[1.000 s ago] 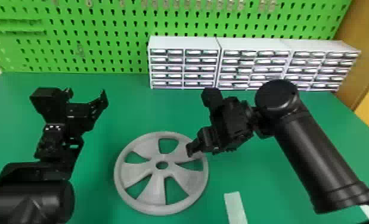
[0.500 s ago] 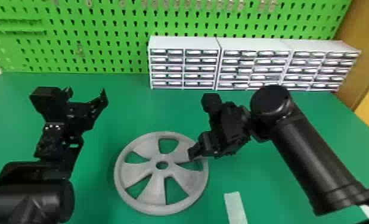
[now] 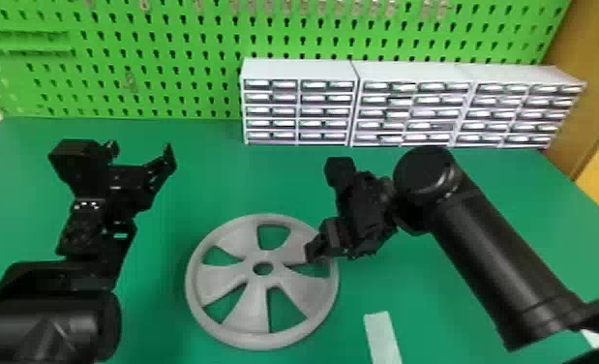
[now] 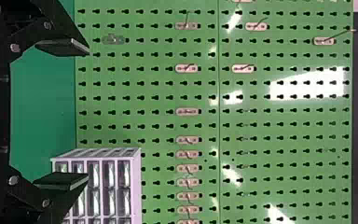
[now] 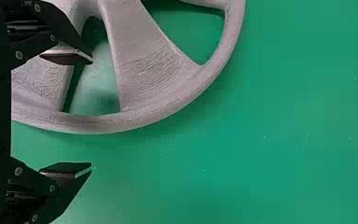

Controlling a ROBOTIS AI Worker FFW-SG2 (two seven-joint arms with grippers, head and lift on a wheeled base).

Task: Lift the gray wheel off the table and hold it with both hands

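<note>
The gray wheel [image 3: 252,326] lies flat on the green table, between the two arms. My left gripper [image 3: 141,147] is left of the wheel and back from it, fingers apart; in the left wrist view the left gripper [image 4: 63,114] is open with nothing between its fingers. At the wheel's right side is my right gripper [image 3: 317,254], a finger overlapping the rim area in the head view. In the right wrist view the right gripper [image 5: 67,112] stands open, one finger over a gap between spokes of the wheel [image 5: 154,84], the other outside the rim.
White drawer cabinets [image 3: 298,70] stand along the back of the green table [image 3: 206,179], before a green pegboard [image 3: 167,63] with hooks. A pale strip [image 3: 382,336] lies at the front, right of the wheel.
My right gripper has come down and slightly toward the front over the wheel's right side. The left arm and the wheel have stayed put.
</note>
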